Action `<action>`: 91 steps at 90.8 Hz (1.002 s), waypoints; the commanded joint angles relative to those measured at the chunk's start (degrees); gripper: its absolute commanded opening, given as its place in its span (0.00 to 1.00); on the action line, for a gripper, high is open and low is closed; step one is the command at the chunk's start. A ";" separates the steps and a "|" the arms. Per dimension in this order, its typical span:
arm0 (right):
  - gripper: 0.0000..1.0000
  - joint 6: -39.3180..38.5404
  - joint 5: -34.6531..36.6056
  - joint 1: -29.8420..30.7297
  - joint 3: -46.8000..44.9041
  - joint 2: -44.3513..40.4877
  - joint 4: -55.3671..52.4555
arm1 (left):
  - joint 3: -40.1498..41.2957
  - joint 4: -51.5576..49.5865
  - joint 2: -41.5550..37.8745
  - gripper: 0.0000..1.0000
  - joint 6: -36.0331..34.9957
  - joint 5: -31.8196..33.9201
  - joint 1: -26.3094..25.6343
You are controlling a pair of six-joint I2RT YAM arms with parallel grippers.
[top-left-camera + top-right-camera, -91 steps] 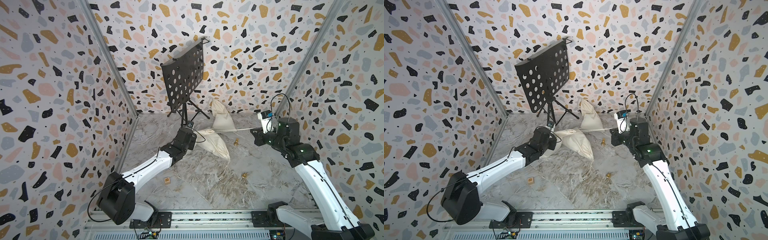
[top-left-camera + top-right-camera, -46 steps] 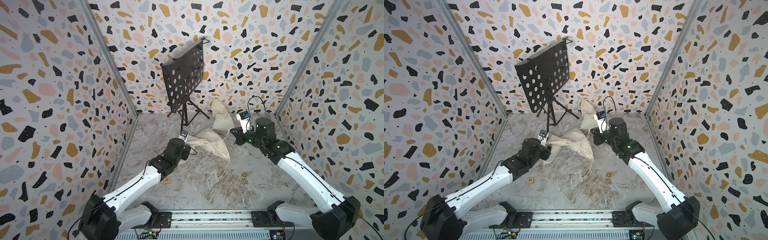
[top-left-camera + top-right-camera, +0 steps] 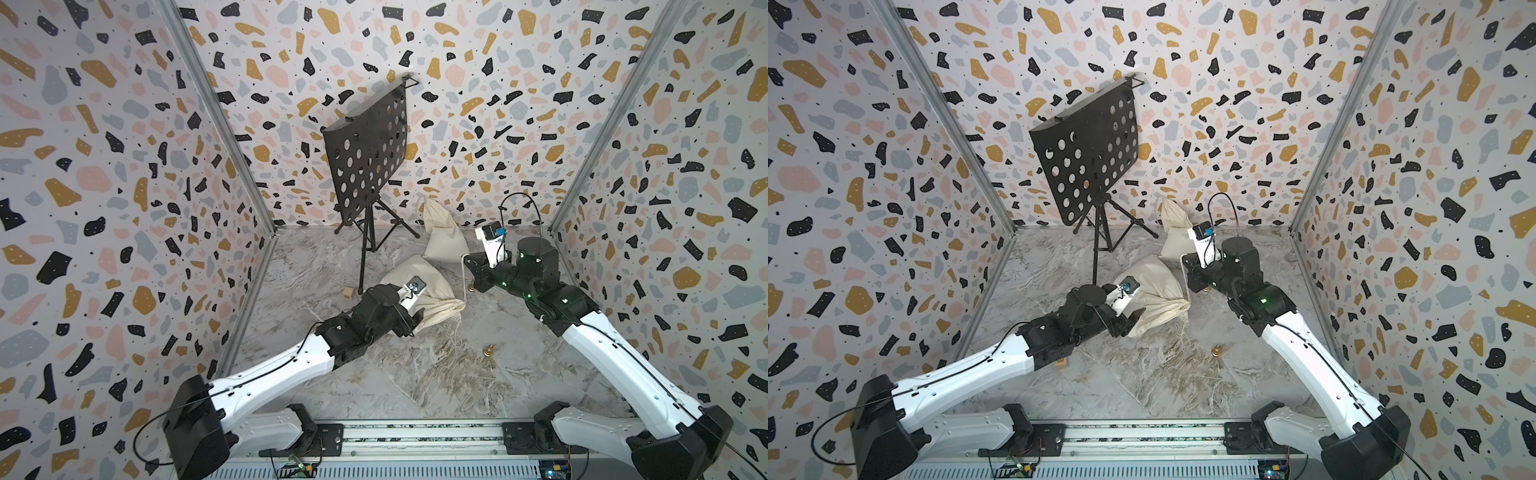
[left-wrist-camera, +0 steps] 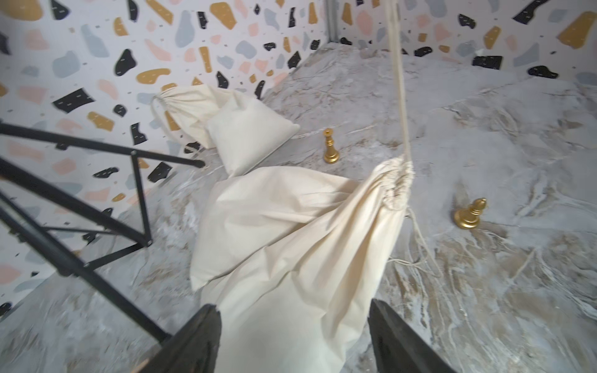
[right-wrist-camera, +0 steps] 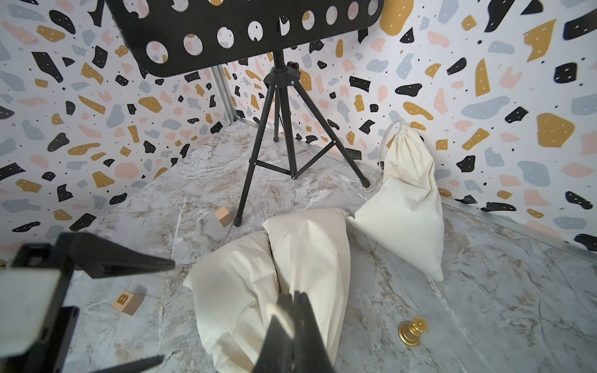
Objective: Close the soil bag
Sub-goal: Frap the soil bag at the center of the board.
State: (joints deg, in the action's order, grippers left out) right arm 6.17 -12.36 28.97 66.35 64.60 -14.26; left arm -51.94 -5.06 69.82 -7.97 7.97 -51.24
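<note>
The soil bag (image 3: 432, 286) is a cream cloth sack lying on the marble floor, its mouth (image 4: 395, 181) gathered tight. A cream drawstring (image 4: 400, 97) runs up from the mouth to my right gripper (image 3: 467, 262), which is shut on it just above the bag (image 5: 290, 245). My left gripper (image 4: 294, 305) is open, pointing at the bag's body from the air with nothing between its fingers. In both top views the left gripper (image 3: 1129, 322) sits at the bag's near end. More loose string (image 3: 455, 332) trails on the floor.
A black music stand (image 3: 365, 162) stands behind the bag, its tripod leg (image 3: 362, 266) close to it. A second cream bag (image 3: 440, 237) leans on the back wall. Gold chess pieces (image 3: 488, 351) (image 4: 331, 147) and wooden blocks (image 3: 348, 293) (image 5: 127, 302) lie on the floor.
My left gripper has opened, let go at the bag's mouth and drawn back toward the front. The right gripper has swung in toward the bag, so the taut string now hangs steeply.
</note>
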 commanded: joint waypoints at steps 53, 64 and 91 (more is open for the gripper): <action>0.00 -1.59 2.80 0.34 0.20 -5.65 -2.14 | -20.24 12.15 25.51 0.61 1.27 -12.56 -2.60; 0.00 -2.22 3.86 0.37 0.23 -6.59 -2.69 | -21.44 11.57 28.22 0.46 1.11 -10.64 -2.57; 0.00 -2.21 15.53 0.01 0.16 -9.61 -3.67 | -15.92 5.68 27.88 0.00 2.60 2.63 -2.54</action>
State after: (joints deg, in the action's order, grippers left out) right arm 3.86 -3.16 29.02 65.56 57.28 -19.29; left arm -70.63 5.17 98.41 -6.55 2.20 -53.84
